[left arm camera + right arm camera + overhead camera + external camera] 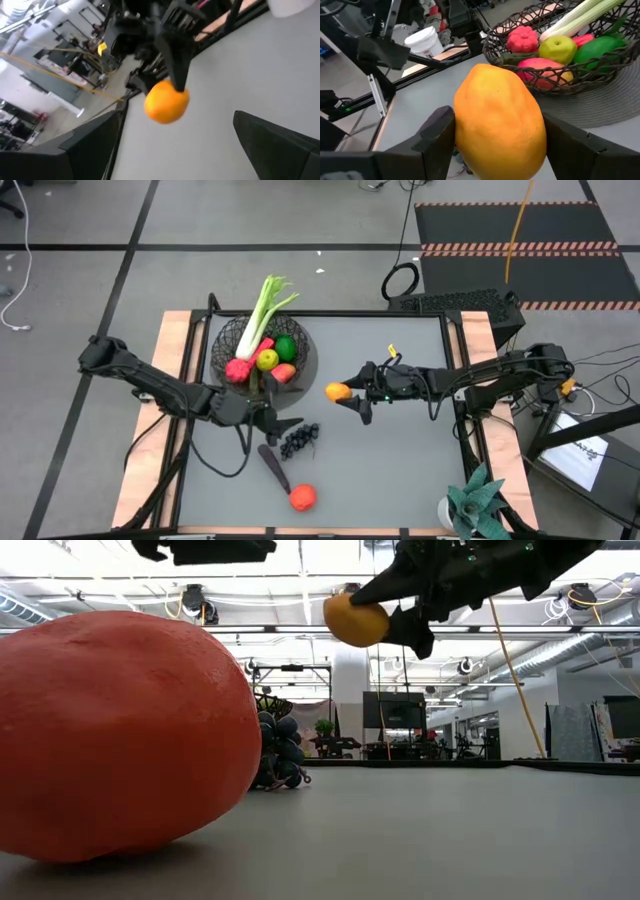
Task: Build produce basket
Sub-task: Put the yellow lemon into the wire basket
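Orange fruit [338, 391] clamped in right gripper [350, 393], lifted, basket [300, 358] ahead of it part-filled. Left gripper [268, 416] wide, empty; grapes [299, 439], eggplant [273, 467], red fruit [303, 497] beside it left.

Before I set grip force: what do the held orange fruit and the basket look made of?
Orange fruit, held by the right gripper: probably moulded plastic or foam, matte, faintly dimpled skin. Basket: thin dark wire woven into open mesh, likely coated metal, though the coating cannot be told.
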`<state>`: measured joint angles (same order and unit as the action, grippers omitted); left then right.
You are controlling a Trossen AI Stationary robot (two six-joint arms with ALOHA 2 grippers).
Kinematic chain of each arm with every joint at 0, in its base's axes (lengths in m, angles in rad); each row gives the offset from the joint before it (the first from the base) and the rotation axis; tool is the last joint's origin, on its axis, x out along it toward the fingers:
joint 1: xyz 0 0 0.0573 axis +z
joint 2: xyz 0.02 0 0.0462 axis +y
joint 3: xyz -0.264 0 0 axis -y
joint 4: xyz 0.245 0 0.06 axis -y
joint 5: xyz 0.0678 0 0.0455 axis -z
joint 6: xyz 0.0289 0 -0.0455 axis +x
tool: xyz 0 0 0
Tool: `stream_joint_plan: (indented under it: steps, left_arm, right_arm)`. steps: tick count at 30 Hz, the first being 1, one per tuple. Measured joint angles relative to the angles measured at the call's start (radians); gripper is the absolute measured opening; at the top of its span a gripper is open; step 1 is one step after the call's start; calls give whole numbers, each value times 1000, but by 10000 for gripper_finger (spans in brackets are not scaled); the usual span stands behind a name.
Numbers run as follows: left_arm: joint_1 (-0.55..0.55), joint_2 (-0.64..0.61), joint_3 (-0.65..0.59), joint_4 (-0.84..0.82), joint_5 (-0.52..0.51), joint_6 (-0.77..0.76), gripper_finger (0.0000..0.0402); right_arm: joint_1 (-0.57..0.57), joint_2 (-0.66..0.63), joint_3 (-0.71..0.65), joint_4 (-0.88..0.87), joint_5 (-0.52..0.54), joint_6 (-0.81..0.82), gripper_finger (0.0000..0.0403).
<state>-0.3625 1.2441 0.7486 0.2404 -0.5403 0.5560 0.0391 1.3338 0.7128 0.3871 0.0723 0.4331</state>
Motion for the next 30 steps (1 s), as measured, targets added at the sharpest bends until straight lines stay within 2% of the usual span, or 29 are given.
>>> stream_joint_plan:
  steps: [4, 8, 11, 16, 24, 30]
  left_arm:
    - [17, 2, 0, 25, 72, 9, 392]
    - [47, 60, -1, 68, 90, 20, 392]
    - [73, 115, 4, 165, 132, 33, 392]
    - [83, 183, 1, 270, 139, 99, 392]
    - [110, 223, 1, 252, 258, 87, 392]
    - [127, 222, 1, 251, 291, 45, 392]
  right_arm:
    - [0, 0, 0, 2, 0, -4, 260]
    - [0, 0, 0, 8, -6, -11, 260]
    - [0, 15, 0, 64, -58, -18, 260]
    - [2, 72, 0, 177, -159, 0, 260]
    - [0, 144, 0, 283, -208, 0, 260]
    - [0, 150, 0, 291, -234, 0, 260]
